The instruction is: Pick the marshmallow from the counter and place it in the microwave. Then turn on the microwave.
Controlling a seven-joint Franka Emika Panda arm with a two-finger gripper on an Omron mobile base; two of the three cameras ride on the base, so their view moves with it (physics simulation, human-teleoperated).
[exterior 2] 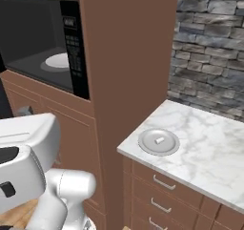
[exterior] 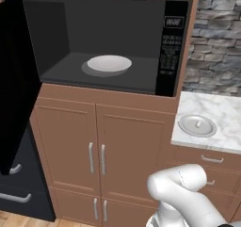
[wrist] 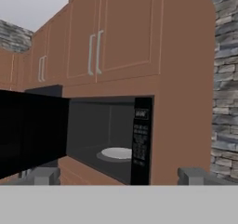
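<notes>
The marshmallow (exterior 2: 159, 140) is a tiny white block lying on a round grey dish (exterior 2: 158, 142) near the counter's (exterior 2: 209, 152) left edge; the left base view shows the marshmallow (exterior: 198, 124) on the same dish (exterior: 197, 126). The microwave (exterior: 108, 42) stands with its black door (exterior: 16, 80) swung out to the left. A white plate (exterior: 109, 63) lies in its dark cavity, and the keypad (exterior: 172, 47) is on the right. In the hand view my gripper (wrist: 119, 176) faces the microwave (wrist: 111, 135) from a distance, open, with nothing between its widely spread fingertips (wrist: 44, 175).
Brown cabinet doors (exterior: 99, 150) with grey handles sit below the microwave, and drawers (exterior 2: 162, 195) under the counter. A grey stone-brick wall (exterior 2: 209, 47) rises behind the counter. The open microwave door juts into the space at the left. My white arm (exterior: 183, 193) rises at the bottom.
</notes>
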